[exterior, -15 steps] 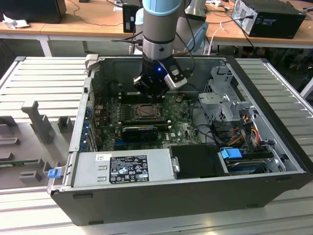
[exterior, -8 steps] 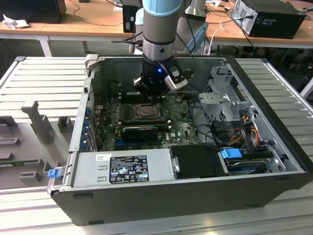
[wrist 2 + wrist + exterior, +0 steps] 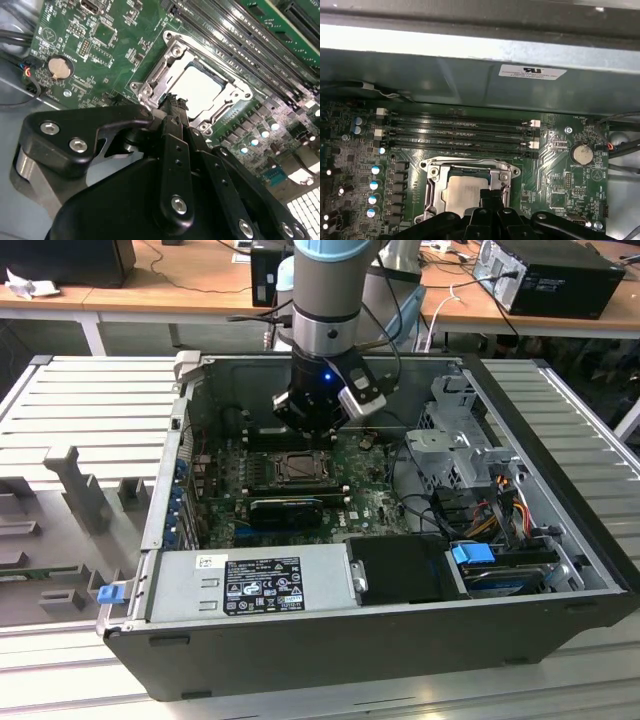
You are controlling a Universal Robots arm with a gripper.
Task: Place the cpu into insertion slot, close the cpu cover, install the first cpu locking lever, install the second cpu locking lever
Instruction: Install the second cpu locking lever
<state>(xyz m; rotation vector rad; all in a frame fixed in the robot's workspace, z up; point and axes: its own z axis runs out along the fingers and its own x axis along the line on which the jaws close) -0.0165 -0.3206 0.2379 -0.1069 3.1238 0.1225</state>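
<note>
Hovering our pincer (image 3: 172, 107), fingers drawn together and holding nothing, over the cpu (image 3: 197, 90) seated beneath the cpu cover (image 3: 170, 62) at frame centre, poised to work

Open computer case (image 3: 560, 570) lying on a ribbed grey table (image 3: 80, 400). Robot arm (image 3: 325, 300) reaches down into it; gripper (image 3: 308, 425) hangs just above the square socket (image 3: 300, 468) on the green board (image 3: 370, 502). Grey power-supply box (image 3: 250, 585) along near wall. Drive cage (image 3: 455, 440) at the exterior view's right.
</note>
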